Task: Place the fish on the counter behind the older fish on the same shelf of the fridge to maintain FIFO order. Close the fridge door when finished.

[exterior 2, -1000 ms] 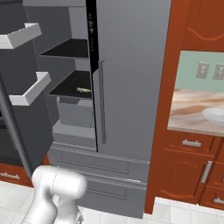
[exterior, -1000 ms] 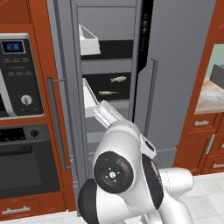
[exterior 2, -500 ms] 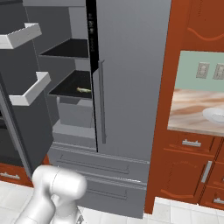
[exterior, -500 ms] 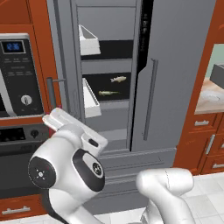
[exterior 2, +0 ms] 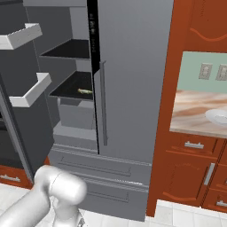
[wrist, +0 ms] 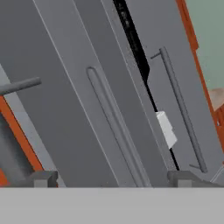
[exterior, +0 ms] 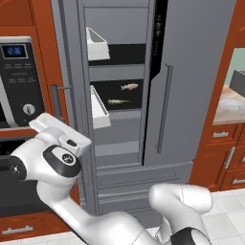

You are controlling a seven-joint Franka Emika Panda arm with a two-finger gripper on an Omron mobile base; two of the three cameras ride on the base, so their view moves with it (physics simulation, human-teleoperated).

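The grey fridge [exterior: 201, 72] has its left door [exterior 2: 17, 133] swung open. On the black shelf [exterior: 103, 93] the pale cream fish [exterior: 129, 86] lies behind the slender olive older fish [exterior: 118, 101], which also shows from the right as the older fish [exterior 2: 84, 91]. My arm is folded low at the left, in front of the oven. My gripper [wrist: 113, 179] is open and holds nothing; it faces the open door's outer side and its long bar handle [wrist: 116, 127]. The marbled counter [exterior 2: 195, 111] lies to the right of the fridge.
White bins [exterior: 98, 45] hang inside the open door. A microwave panel [exterior: 21, 76] and wood cabinets sit to the left of the fridge. A white bowl [exterior 2: 217, 116] rests on the counter, with orange-brown drawers [exterior 2: 190, 146] below. The right door's handle [exterior: 165, 107] stands upright.
My arm has swung from the middle of the fridge opening to the left. Both fish stay where they were on the shelf, and the door still stands open.
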